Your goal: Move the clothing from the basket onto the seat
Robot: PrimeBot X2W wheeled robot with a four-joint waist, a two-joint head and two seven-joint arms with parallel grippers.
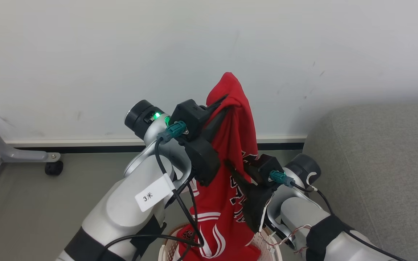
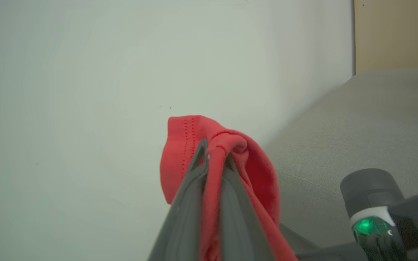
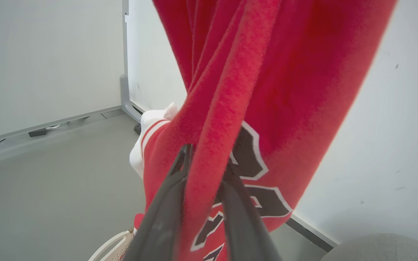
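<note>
Beside seat [image 1: 376, 163] edge, left gripper [image 2: 214, 156] and right gripper [image 3: 207, 159] clamp clothing [image 1: 230, 203] hanging into basket [image 1: 266, 243]

A white tag [image 1: 154, 192] on a black cable [image 1: 157, 154] reads "3米"; numerals on the clothing [image 1: 230, 174] are illegible.

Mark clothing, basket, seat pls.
clothing [image 1: 241, 123], head view, red hanging fold near its top.
basket [image 1: 166, 250], head view, left rim.
seat [image 1: 376, 163], head view, grey top fabric.
</note>
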